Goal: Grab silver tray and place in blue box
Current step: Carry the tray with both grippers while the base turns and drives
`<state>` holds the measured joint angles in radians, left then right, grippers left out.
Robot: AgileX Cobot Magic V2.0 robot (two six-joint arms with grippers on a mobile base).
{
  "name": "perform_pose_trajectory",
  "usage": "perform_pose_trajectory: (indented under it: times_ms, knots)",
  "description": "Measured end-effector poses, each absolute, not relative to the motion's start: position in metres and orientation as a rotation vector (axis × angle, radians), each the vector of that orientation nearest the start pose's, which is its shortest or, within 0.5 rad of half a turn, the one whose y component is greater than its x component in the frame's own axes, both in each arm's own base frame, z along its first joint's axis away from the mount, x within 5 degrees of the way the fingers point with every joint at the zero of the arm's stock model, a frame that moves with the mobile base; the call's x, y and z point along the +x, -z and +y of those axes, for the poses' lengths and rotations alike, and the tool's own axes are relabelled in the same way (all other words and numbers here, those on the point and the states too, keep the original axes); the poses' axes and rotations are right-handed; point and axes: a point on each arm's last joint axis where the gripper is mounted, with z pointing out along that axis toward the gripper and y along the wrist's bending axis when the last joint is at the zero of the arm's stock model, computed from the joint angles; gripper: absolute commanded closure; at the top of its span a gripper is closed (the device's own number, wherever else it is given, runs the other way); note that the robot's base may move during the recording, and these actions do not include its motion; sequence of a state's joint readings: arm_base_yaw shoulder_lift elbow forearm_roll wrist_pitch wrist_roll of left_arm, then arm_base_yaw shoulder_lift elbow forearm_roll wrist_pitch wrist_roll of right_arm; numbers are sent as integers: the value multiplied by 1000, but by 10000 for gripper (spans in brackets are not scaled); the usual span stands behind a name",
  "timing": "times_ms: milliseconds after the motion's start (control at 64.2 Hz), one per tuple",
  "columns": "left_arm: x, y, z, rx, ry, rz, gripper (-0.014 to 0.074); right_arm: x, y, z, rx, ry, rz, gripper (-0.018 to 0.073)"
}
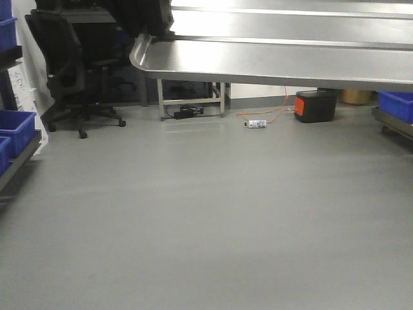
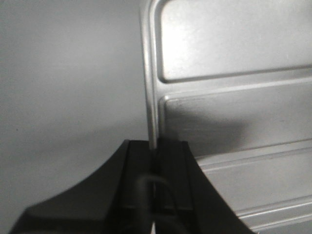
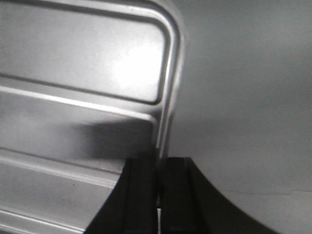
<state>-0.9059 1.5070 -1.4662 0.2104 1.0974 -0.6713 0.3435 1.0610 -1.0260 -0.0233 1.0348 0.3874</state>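
L gripper (image 2: 155,148) clamped on silver tray (image 2: 234,107) rim; R gripper (image 3: 158,165) clamped on opp. rim; tray up off floor (image 1: 206,213).

You see a black office chair on wheels (image 1: 74,71) at the back left. It stands on a smooth grey floor (image 1: 206,219). Next to the chair is a pale metal frame with legs (image 1: 191,100), and something dark lies low inside it. Farther right, a small white thing (image 1: 257,123) lies on the floor. A thin orange cord (image 1: 274,113) runs from near it to a black box with an orange-red side (image 1: 316,106).
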Motion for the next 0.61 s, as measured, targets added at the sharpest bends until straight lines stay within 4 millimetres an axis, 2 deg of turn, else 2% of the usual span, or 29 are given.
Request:
perform_pose_trajectory:
  times_ms: [607]
  knots:
    - [207,-364,-237,365,297,2591,701,185,-348,64,49,-250,2572,503]
